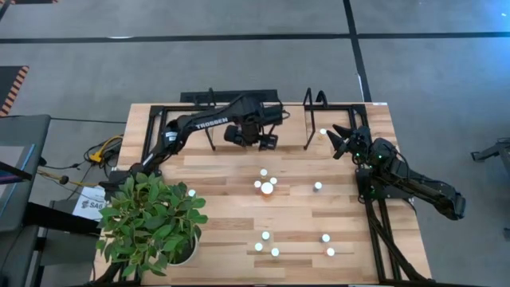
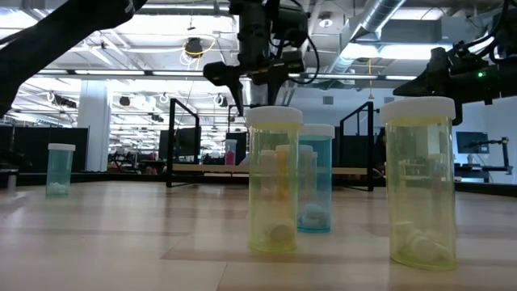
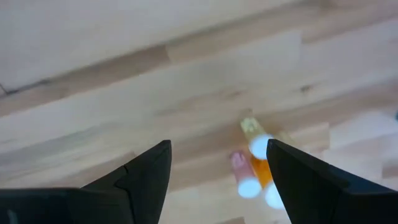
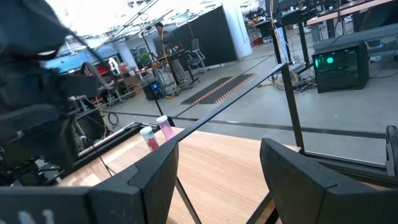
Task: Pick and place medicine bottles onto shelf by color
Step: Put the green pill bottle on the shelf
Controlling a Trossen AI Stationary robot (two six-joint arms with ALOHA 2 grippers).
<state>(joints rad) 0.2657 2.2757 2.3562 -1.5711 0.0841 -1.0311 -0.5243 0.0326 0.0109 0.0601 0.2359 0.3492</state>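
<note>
The left gripper [image 1: 253,139] hangs above the board of the shelf [image 1: 191,150], its fingers [image 3: 146,171] spread wide with nothing between them and bare wood under them. Just ahead of it on the tabletop [image 1: 223,219] stands a tight cluster of medicine bottles [image 1: 266,183]; the left wrist view shows them as a yellowish one [image 3: 254,138], a pink one [image 3: 244,176] and an orange one beside it, touching or nearly so. Farther out, a single bottle [image 1: 318,186] stands apart toward the right arm's side, and two loose groups [image 1: 267,244] sit near the table's front edge, with open wood between all these groups. A potted plant [image 1: 151,219] crowds the front left corner. The right gripper [image 1: 341,139] waits to the right of the shelf, just beyond the upright black loop [image 1: 314,115], its fingers also spread and empty; a pale-capped bottle [image 1: 323,132] sits between that loop and the gripper. In the right wrist view two pink bottles [image 4: 158,132] stand on the shelf board.
</note>
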